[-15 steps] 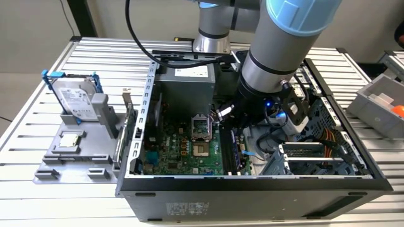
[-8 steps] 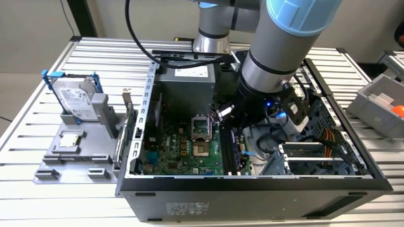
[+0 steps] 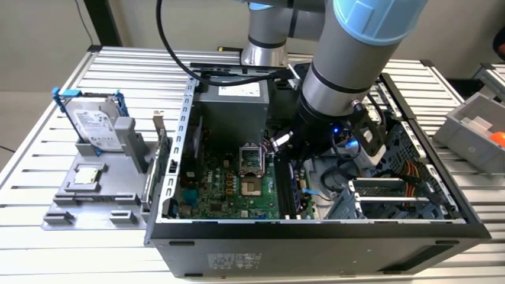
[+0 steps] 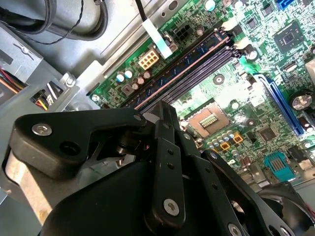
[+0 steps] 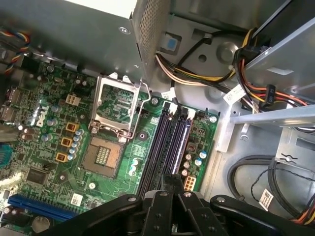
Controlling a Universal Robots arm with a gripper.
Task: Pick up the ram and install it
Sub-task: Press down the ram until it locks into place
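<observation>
Hard drive parked on the exterior view's left, outside the open PC case. Motherboard inside. Gripper low over the memory slots, jaws drawn together; grip unconfirmed. Ram apparently in the slot farthest from the CPU socket, directly beneath the tips, long axis along the slots.

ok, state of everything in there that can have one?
Case: open, side panel off.
CPU socket: empty, retention frame swung up.
Ram: on edge along the memory slots, seemingly in one; whether it is fully seated cannot be told.
Hard drive: upright in its blue carrier, outside the case.
Claw: inside the case, over one end of the memory slots.
</observation>
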